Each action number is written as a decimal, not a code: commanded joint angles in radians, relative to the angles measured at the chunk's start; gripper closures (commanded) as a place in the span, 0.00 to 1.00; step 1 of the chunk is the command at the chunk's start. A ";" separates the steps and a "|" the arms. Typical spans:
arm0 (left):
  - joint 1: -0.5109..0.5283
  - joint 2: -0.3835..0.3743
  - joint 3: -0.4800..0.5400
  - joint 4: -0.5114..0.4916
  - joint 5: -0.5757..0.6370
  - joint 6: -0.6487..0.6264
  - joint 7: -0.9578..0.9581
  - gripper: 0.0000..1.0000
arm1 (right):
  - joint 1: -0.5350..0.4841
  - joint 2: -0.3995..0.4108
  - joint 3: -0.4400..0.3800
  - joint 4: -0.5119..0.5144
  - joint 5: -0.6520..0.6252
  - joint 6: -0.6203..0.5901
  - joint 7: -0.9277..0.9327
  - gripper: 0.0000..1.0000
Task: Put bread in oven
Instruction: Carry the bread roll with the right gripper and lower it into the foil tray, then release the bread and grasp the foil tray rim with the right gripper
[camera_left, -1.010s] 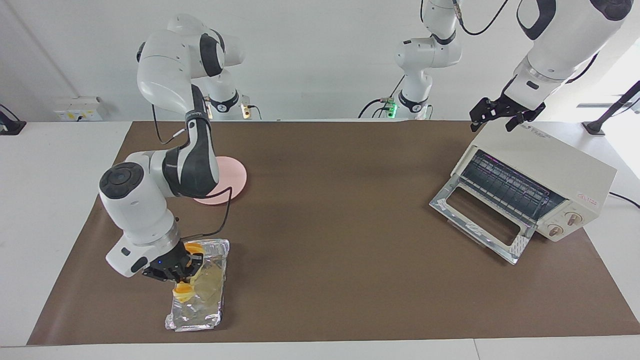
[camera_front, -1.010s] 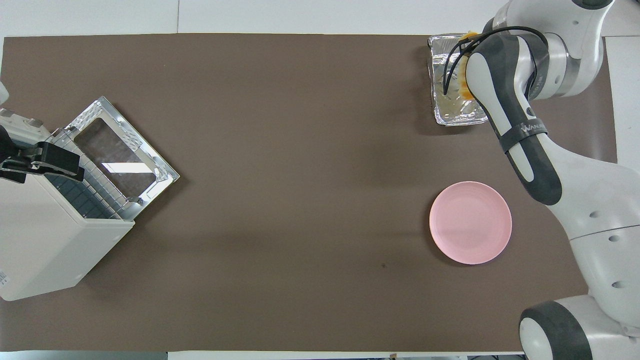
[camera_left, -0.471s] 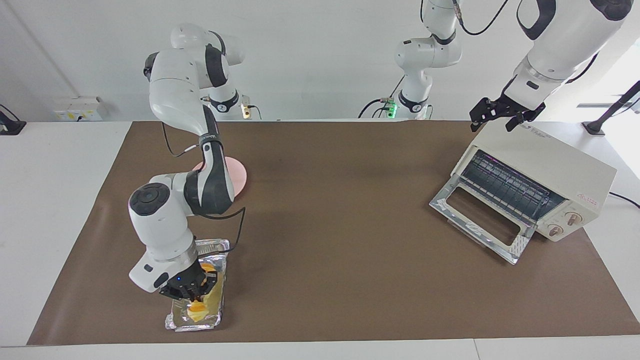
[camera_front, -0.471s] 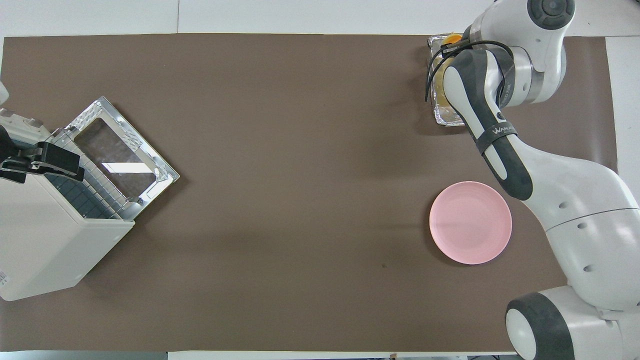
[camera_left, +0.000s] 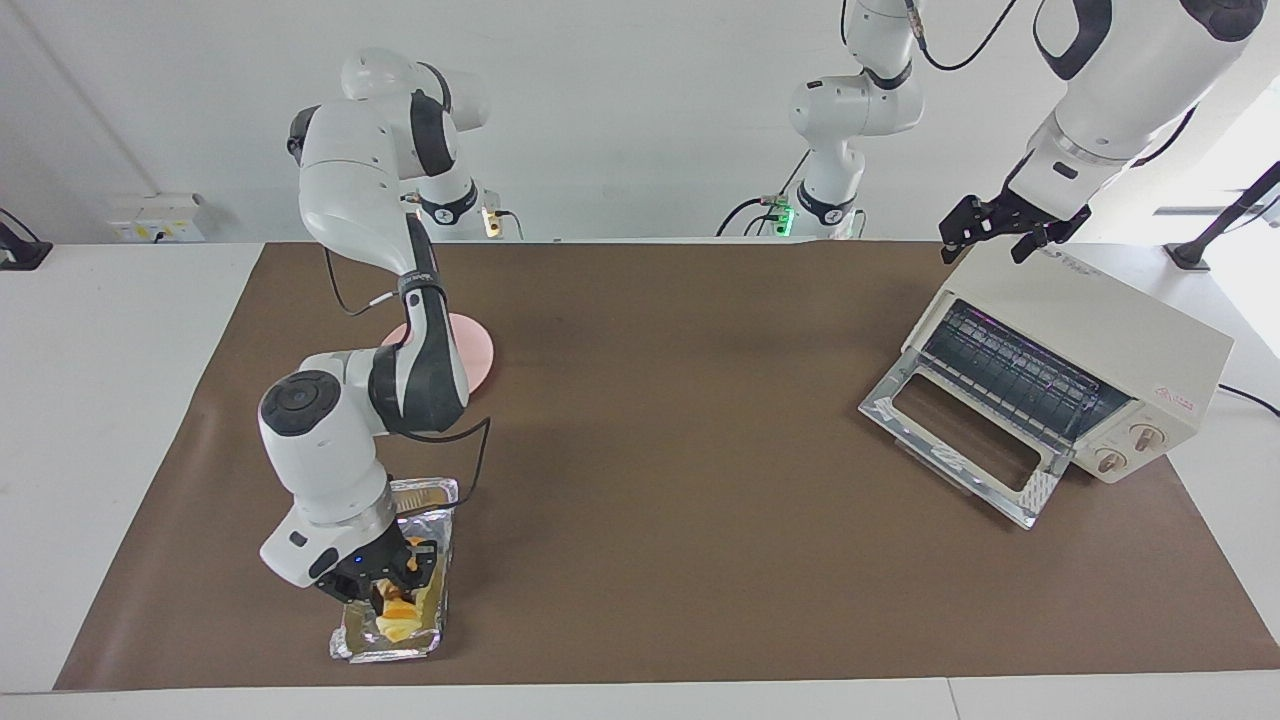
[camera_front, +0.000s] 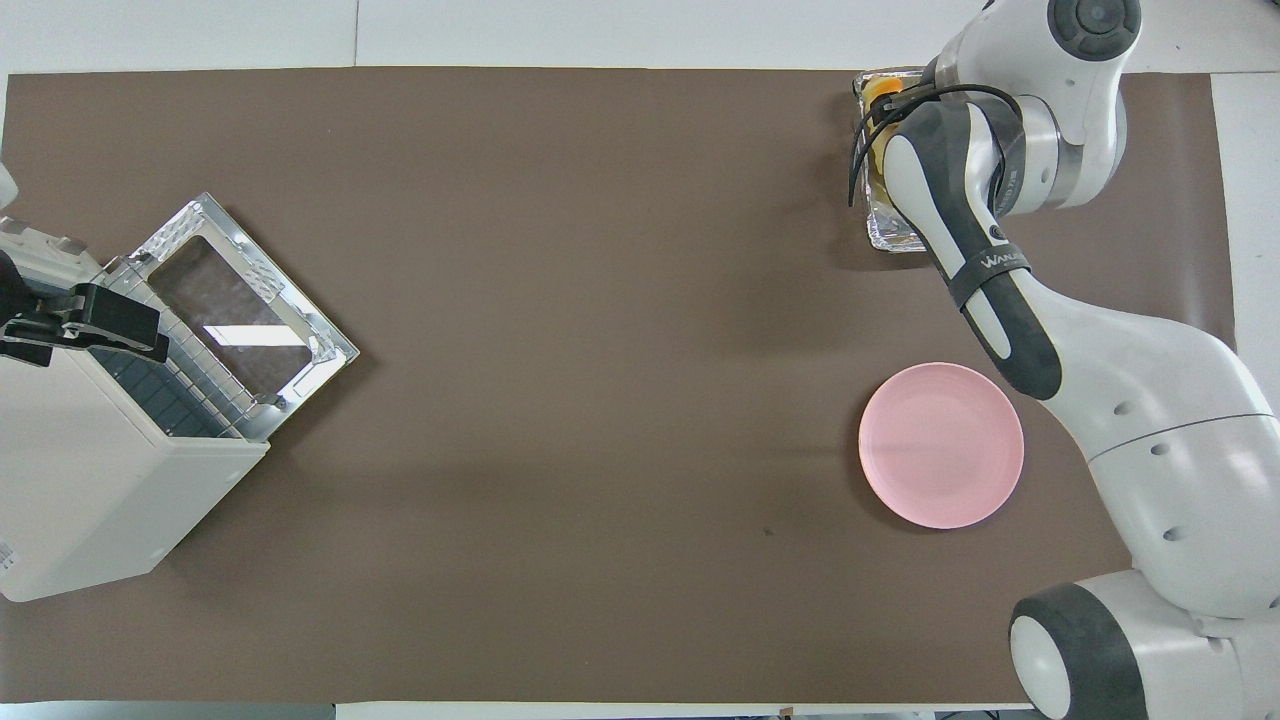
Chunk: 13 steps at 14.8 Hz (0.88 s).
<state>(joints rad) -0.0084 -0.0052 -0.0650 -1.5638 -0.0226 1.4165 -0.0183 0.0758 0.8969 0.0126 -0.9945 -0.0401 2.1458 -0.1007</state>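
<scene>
The bread (camera_left: 398, 608) lies in the crinkled foil tray (camera_left: 388, 650) near the table edge farthest from the robots, at the right arm's end. My right gripper (camera_left: 385, 582) is down in the tray over the bread, its fingers spread apart around it; it is open. In the overhead view the right arm hides most of the tray (camera_front: 890, 235), and only an orange end of the bread (camera_front: 882, 90) shows. The cream oven (camera_left: 1085, 335) (camera_front: 90, 480) stands at the left arm's end with its glass door (camera_left: 955, 440) dropped open. My left gripper (camera_left: 1000, 238) (camera_front: 85, 322) waits open over the oven's top.
A pink plate (camera_left: 478, 350) (camera_front: 940, 445) lies on the brown mat (camera_left: 680, 420), nearer to the robots than the foil tray and beside the right arm. The oven's wire rack (camera_left: 1010, 370) shows inside the open door.
The right gripper carried the bread along over the foil tray, came lower into it, and its fingers spread apart. The left arm has not moved.
</scene>
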 joint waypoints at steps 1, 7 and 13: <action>0.001 -0.024 0.002 -0.024 0.000 0.001 0.011 0.00 | -0.014 -0.007 0.007 0.010 0.002 -0.052 0.003 0.00; 0.001 -0.024 0.002 -0.024 0.000 0.002 0.011 0.00 | -0.070 -0.024 0.003 0.046 -0.001 -0.165 -0.075 0.00; 0.001 -0.024 0.002 -0.024 0.000 0.001 0.011 0.00 | -0.083 -0.062 -0.003 -0.034 -0.009 -0.103 -0.131 0.00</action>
<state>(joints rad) -0.0084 -0.0052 -0.0650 -1.5638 -0.0226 1.4165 -0.0183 -0.0054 0.8595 0.0089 -0.9546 -0.0409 2.0016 -0.2031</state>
